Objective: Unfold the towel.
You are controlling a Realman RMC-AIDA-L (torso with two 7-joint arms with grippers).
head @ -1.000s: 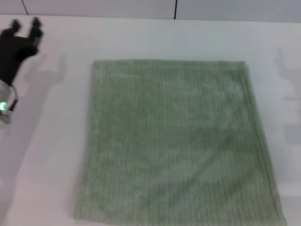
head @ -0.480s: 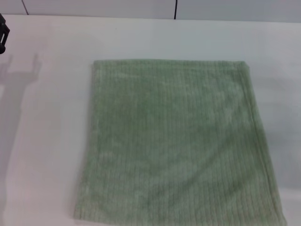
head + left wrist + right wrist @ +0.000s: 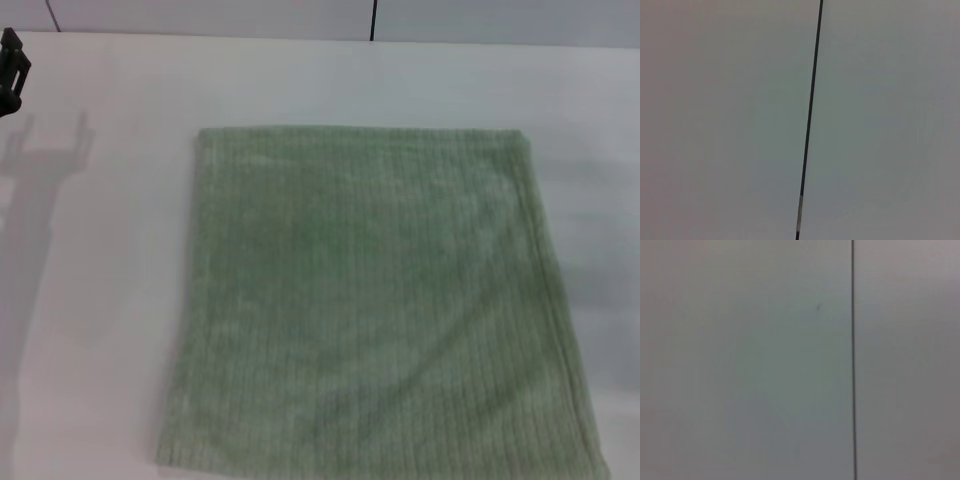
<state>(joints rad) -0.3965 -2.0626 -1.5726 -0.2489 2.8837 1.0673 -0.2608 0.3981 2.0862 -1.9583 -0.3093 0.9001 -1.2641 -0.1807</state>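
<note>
The towel (image 3: 380,300) lies spread flat on the white counter (image 3: 110,300). The left gripper (image 3: 10,70) sits well apart from it at the far left edge; whether it is open cannot be told. The right gripper is out of sight.

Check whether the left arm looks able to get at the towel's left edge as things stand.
Probably yes. The towel lies flat on the white table, and nothing stands between its left edge and the left gripper, which sits at the table's far left corner, well clear of the cloth.

The towel (image 3: 375,300) was noted as soft, fuzzy terry cloth, finely ribbed and matt. The table (image 3: 100,300) beneath it was recorded as smooth, white and faintly sheened.
</note>
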